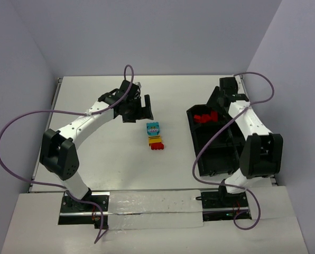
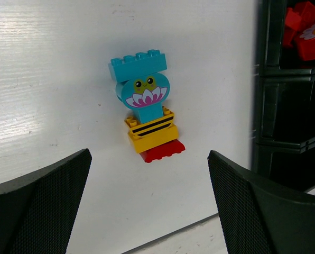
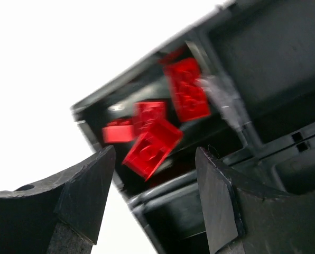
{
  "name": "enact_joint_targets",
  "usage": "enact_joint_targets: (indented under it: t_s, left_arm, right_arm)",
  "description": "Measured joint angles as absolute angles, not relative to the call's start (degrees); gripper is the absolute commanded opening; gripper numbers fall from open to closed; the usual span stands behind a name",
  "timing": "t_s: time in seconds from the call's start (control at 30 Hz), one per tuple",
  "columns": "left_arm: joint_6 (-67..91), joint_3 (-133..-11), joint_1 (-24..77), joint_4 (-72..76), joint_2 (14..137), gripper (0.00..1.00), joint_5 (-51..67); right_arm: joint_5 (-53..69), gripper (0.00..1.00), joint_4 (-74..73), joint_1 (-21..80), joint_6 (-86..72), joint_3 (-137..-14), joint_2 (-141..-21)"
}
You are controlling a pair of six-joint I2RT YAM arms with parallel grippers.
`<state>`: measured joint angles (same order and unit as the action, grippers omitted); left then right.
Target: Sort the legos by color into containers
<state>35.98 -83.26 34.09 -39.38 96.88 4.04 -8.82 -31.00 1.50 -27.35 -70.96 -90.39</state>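
Note:
Several legos lie together mid-table: a cyan brick (image 2: 139,66), a cyan rounded piece with a flower face (image 2: 143,92), a yellow striped brick (image 2: 152,132) and a red brick (image 2: 161,151); from above the cluster (image 1: 154,135) sits between the arms. My left gripper (image 2: 149,211) hovers on the far side of it, open and empty, also seen from above (image 1: 139,108). My right gripper (image 3: 155,196) hangs open over the far bin of the black containers (image 3: 200,180). A blurred red brick (image 3: 152,147) is loose just past its fingertips, touching neither. More red bricks (image 3: 186,90) lie in that bin.
The black tray (image 1: 210,153) runs along the right side of the table, its far bin holding red bricks (image 1: 205,117). Purple cables loop off both arms. A strip of clear film covers the near edge by the arm bases.

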Motion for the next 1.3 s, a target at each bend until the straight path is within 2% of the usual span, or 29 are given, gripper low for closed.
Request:
enact_joint_targets:
  t_s: [0.13,0.23,0.37,0.43,0.63,0.87,1.07,1.3]
  left_arm:
    - [35.99,-83.26,34.11,-39.38,96.97,0.99,3.19]
    - [36.01,-83.29,34.11,-39.55,97.44,0.99,2.29]
    - [36.01,-83.29,34.11,-40.81,97.93,0.99,-0.15]
    - [36.03,-83.29,34.11,-41.46,97.95,0.99,-1.31]
    - [37.80,-83.29,33.15,-42.13,97.95,0.95,-2.70]
    - [40.34,-82.10,30.94,-42.37,97.95,0.95,-3.68]
    - [41.30,-80.45,30.74,-42.52,97.95,0.94,-3.62]
    - [41.30,-80.44,30.74,-42.48,97.95,0.94,-3.59]
  right_arm:
    - [-6.87,0.68,-29.91,6.45,-25.53,-70.91,-81.92]
    - [-6.52,0.67,-26.67,16.05,-23.12,-70.20,-75.75]
    - [-3.10,0.66,-17.95,30.51,-21.62,-62.51,-70.26]
    - [-2.18,0.66,-15.37,33.98,-22.26,-57.95,-69.83]
    - [-4.41,0.65,-16.82,38.19,-25.31,-54.80,-79.11]
    - [-4.97,0.71,-17.72,45.55,-26.22,-54.94,-84.08]
    - [-7.38,0.76,-20.20,48.47,-28.67,-60.17,-92.88]
    - [-11.18,0.77,-24.68,49.26,-32.50,-64.64,-100.88]
